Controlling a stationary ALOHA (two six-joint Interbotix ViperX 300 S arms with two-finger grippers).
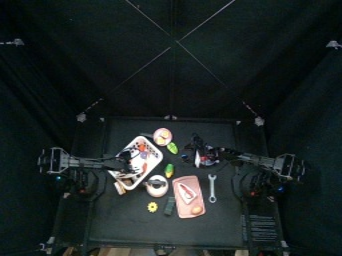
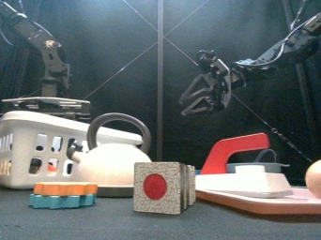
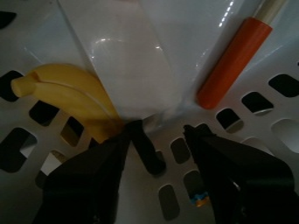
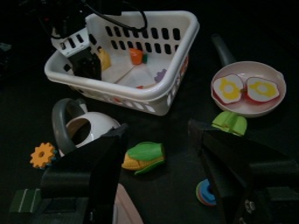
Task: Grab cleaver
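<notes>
The cleaver (image 3: 131, 61) lies in the white basket (image 1: 138, 150) at the table's left, its pale shiny blade next to a yellow banana (image 3: 59, 92) and an orange-handled tool (image 3: 233, 61). My left gripper (image 3: 163, 131) is down inside the basket, jaws open on either side of the cleaver's dark handle end, with a gap on one side. It also shows in the top view (image 1: 130, 162). My right gripper (image 2: 201, 97) hangs open and empty above the table's middle, apart from the basket (image 4: 117, 52).
A white kettle (image 2: 107, 155) stands by the basket (image 2: 38, 141). A pink cutting board (image 1: 187, 195) and a wrench (image 1: 214, 190) lie at front right. A pan with eggs (image 4: 247, 87) and green toy food (image 4: 146, 156) lie near the middle. A red-dotted block (image 2: 160, 186) stands in front.
</notes>
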